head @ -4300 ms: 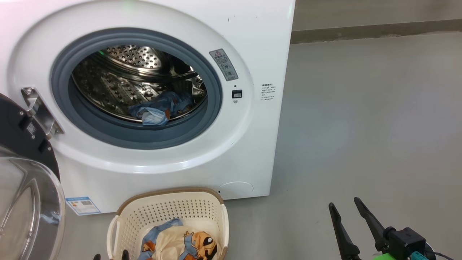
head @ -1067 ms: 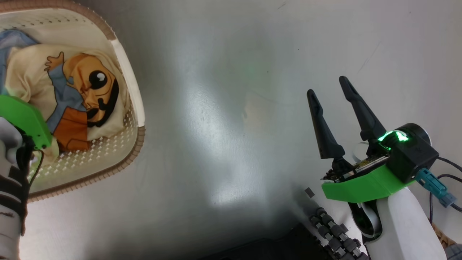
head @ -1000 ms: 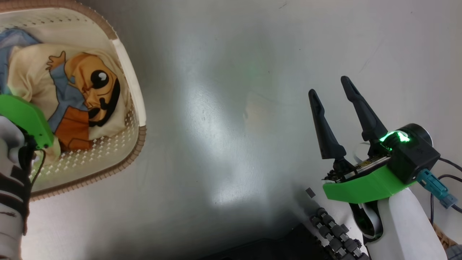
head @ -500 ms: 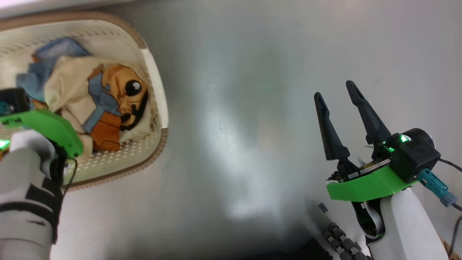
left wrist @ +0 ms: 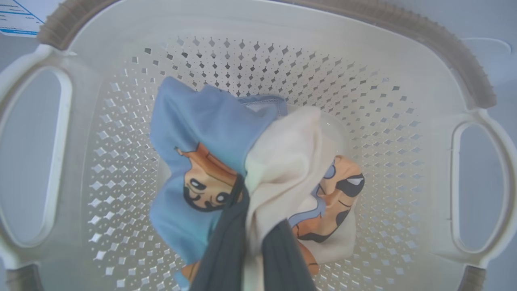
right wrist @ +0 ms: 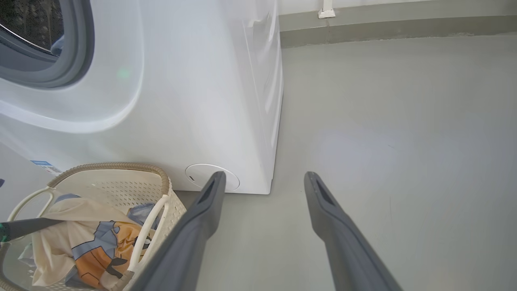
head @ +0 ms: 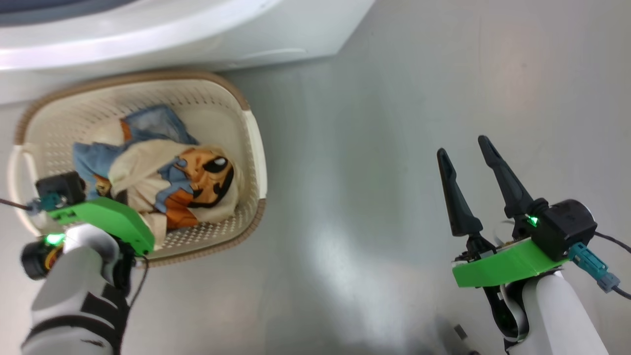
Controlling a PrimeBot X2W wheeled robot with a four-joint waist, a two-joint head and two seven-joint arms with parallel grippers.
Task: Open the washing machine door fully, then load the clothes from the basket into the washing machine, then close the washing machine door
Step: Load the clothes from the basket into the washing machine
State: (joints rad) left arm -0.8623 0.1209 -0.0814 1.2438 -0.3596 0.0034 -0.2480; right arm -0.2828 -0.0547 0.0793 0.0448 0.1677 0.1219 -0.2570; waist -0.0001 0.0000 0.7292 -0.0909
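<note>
The cream basket (head: 249,143) stands on the floor in front of the white washing machine (head: 148,29). In it lie the clothes (head: 162,177), a bundle of blue and cream fabric with an orange cartoon face. My left gripper (left wrist: 254,230) is shut on the clothes (left wrist: 282,161), with cream fabric pinched between its dark fingers (left wrist: 226,246). In the head view the green wrist bracket (head: 106,222) hides those fingers. My right gripper (head: 462,147) hangs open over bare floor, well right of the basket, holding nothing. The washing machine door is out of view.
In the right wrist view the machine's front (right wrist: 202,81) shows its grey gasket (right wrist: 52,68) and part of the drum. The basket (right wrist: 161,182) sits at the lower left. Grey floor (right wrist: 383,121) stretches right to a wall skirting (right wrist: 383,30).
The head view has shifted, bringing the whole basket and the machine's base into it. The clothes have bunched up toward my left wrist. The right gripper stays open.
</note>
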